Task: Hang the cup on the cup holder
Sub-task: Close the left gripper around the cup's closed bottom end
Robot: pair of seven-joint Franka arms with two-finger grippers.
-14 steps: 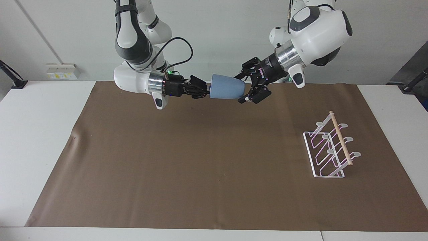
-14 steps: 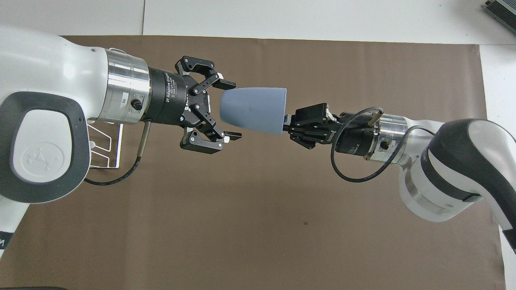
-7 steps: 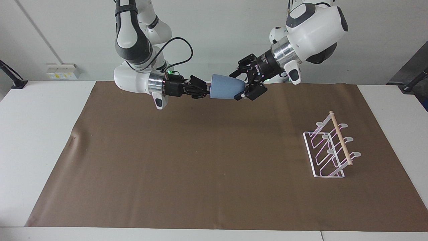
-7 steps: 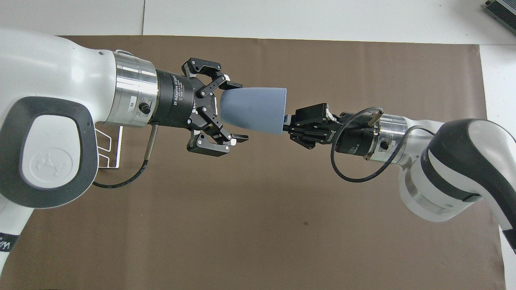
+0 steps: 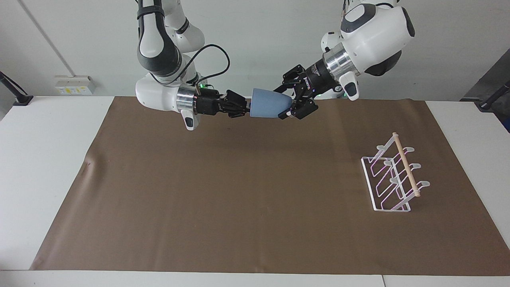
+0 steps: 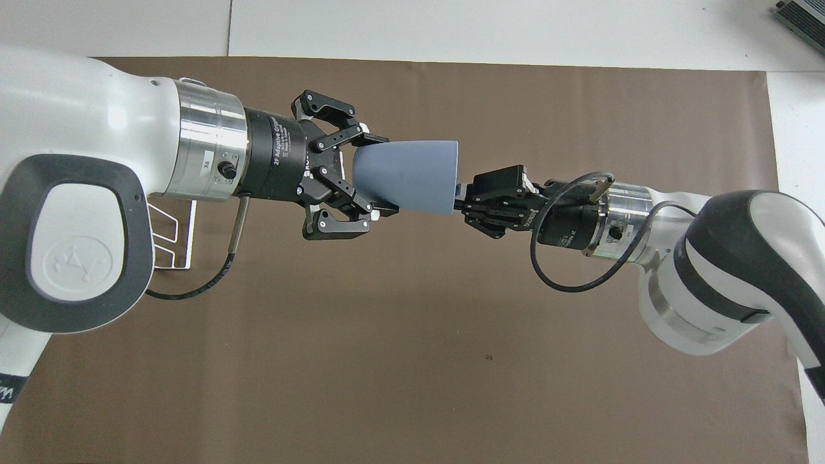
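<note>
The light-blue cup [image 5: 267,107] lies on its side in the air over the middle of the brown mat, at the edge nearest the robots. My right gripper [image 5: 248,108] is shut on the cup's wide rim; it also shows in the overhead view [image 6: 459,196]. My left gripper [image 5: 285,102] is closing its fingers around the cup's narrow base end, one on each side, as the overhead view [image 6: 379,174] shows on the cup [image 6: 409,177]. The white wire cup holder [image 5: 392,177] with its wooden dowel stands on the mat toward the left arm's end.
The brown mat [image 5: 239,199] covers most of the white table. In the overhead view only a corner of the cup holder [image 6: 171,241] shows under my left arm. A black cable loops from each wrist.
My left gripper was already around the cup's base end and its fingers have started to close in on it. The right gripper and the cup have stayed in place.
</note>
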